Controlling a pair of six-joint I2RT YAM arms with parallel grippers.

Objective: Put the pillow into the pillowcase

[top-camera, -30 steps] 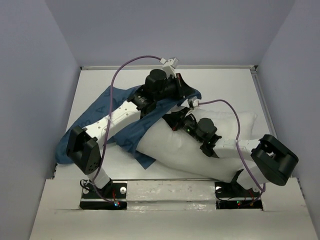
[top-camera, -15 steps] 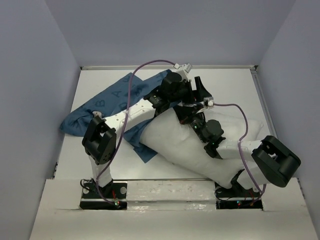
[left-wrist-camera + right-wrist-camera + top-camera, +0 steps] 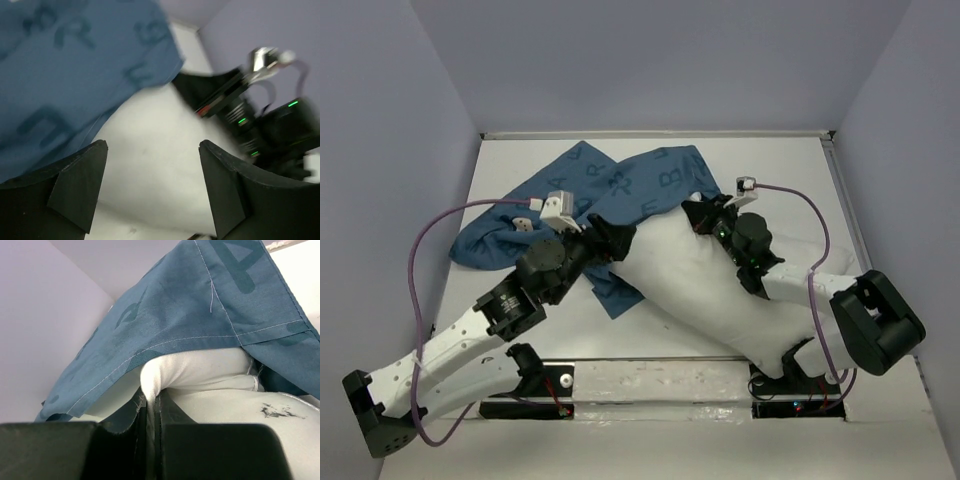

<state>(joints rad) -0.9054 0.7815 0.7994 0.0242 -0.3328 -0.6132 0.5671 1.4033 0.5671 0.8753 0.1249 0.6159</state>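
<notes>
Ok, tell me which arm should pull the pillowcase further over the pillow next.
Probably left. The left gripper is open and free, beside the edge of the pillowcase. The right gripper is shut on a corner of the pillow under the case, anchoring it.

The left tool (image 3: 152,147) hangs open over the pillow (image 3: 150,200), pillowcase (image 3: 75,60) beyond.

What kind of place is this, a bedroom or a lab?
Probably a robot test booth: plain lavender walls box in a white table, a left robot arm and right robot arm are bolted at its near edge, and a plump white pillow lies on it.
</notes>
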